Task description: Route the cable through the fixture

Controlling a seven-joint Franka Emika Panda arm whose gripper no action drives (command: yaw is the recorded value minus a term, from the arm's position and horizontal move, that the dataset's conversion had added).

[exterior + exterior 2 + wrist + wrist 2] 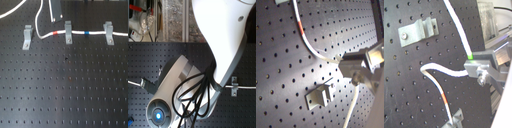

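The cable [459, 31] is thin, white and limp, so expect it to sag and snake wherever you are not holding it. In both wrist views your end effector [475, 69] is pinched narrow on it, fingers closed around the cord just past a bend, though the blur makes the exact contact hard to confirm. Outward from the grip, the cord curls away to its red band [444, 101]. In the first exterior view it already lies through the middle clip [67, 31] and the clip on the first exterior view's right [107, 31], with the blue band [86, 33] between them. The clip on the first exterior view's left [27, 36] stands empty. It is light and probably slick, so hold close to the clip you are feeding and keep gentle tension.
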